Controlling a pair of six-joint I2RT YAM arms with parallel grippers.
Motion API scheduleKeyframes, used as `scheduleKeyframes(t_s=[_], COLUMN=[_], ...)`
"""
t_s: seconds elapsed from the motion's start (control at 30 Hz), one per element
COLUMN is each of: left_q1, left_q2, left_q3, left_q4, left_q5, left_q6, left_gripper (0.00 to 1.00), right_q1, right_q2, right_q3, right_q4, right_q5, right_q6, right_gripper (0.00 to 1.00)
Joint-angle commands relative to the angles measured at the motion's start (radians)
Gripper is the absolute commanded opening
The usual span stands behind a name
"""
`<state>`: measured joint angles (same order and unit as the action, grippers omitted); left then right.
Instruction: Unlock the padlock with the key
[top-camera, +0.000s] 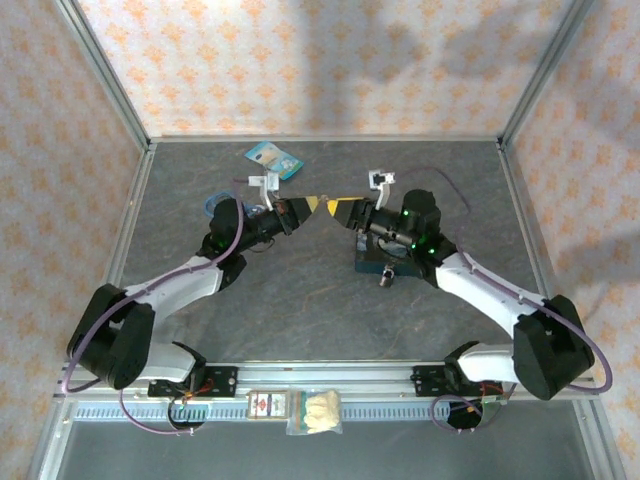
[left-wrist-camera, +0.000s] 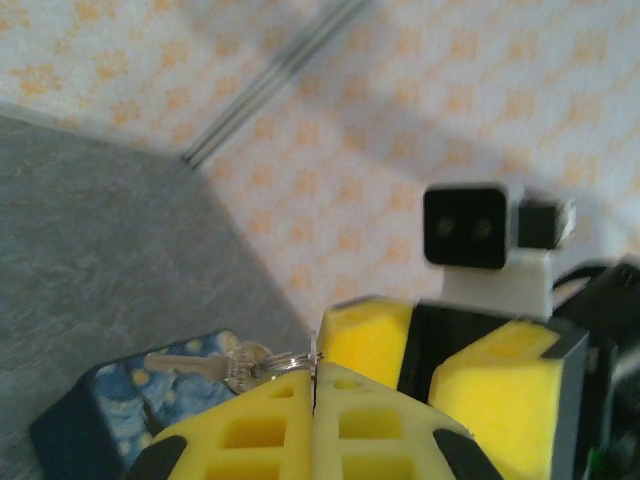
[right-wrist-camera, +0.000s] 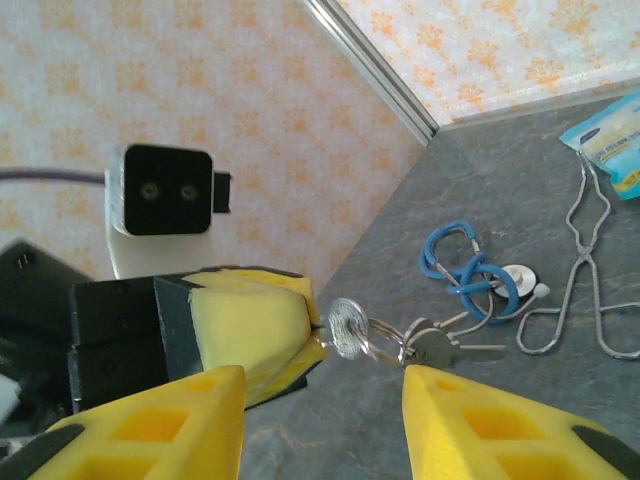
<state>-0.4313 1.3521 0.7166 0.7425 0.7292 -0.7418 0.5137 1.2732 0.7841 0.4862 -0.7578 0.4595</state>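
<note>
- Left gripper (top-camera: 308, 205), top view: I find it raised above the grey mottled table (top-camera: 300, 310), almost tip to tip with the right gripper (top-camera: 337, 206).
- Same view: a small dark object (top-camera: 385, 278), which I take for the dark-bodied padlock, lies on the table on the near side of the blue rectangular tin (top-camera: 368, 262). It sits under the right forearm, well apart from both sets of fingertips. Risk: nothing holds it, so a key pressed against it would likely push it along rather than seat in it.
- Left wrist view: the yellow fingers are clenched flush together and nip one key, with a thin silvery ring (left-wrist-camera: 290, 362) hanging beyond it. Another small pale metallic key (left-wrist-camera: 190, 362) juts sideways off that ring, over the starry pattern of the tin. Risk: the hold is on the first key and not on this one, so I judge this one free to swing and hard to steer.
- Right wrist view: the right gripper stands released, its fingers wide apart to either side of the hanging bunch. A round silvery piece (right-wrist-camera: 345, 328) sits against the left fingertip and another key hangs farther out. Risk: closing here could catch the ring instead of the key, or tug the bunch out of the thin pinch.
- Same view: a blue-tubed stethoscope (right-wrist-camera: 468, 268) and silvery wire tongs (right-wrist-camera: 588, 250) lie beyond. Risk: a dropped bunch could land among them.
</note>
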Motion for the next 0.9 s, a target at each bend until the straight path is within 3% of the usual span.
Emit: scheduleKeyframes(t_s=[0.0, 0.2, 0.37, 0.77, 0.87], left_q1=[0.011, 0.019, 0.025, 0.062, 0.06], left_q2=[-0.015, -0.008, -0.015, -0.022, -0.016], left_q3=[0.085, 0.16, 0.198, 0.186, 0.176], left_q4=[-0.349, -0.469, -0.563, -0.488, -0.448], left_q5=[0.13, 0.25, 0.273, 0.348, 0.38], left_q6=[0.271, 0.382, 0.462, 0.401, 0.368], left_gripper=[0.0, 0.0, 0.0, 0.0, 0.0], right_q1=[-0.016, -0.021, -0.026, -0.033, -0.033], right_q2=[-0.006, 0.02, 0.042, 0.049, 0.061], right_q3=[0.029, 0.096, 0.101, 0.055, 0.053], right_q4=[-0.15, -0.267, -0.282, -0.199, -0.17], right_q5=[-0.117, -0.201, -0.256, -0.314, -0.318], right_q6=[-0.142, -0.261, -0.283, -0.234, -0.22], right_gripper=[0.46, 0.46, 0.44, 0.16, 0.15])
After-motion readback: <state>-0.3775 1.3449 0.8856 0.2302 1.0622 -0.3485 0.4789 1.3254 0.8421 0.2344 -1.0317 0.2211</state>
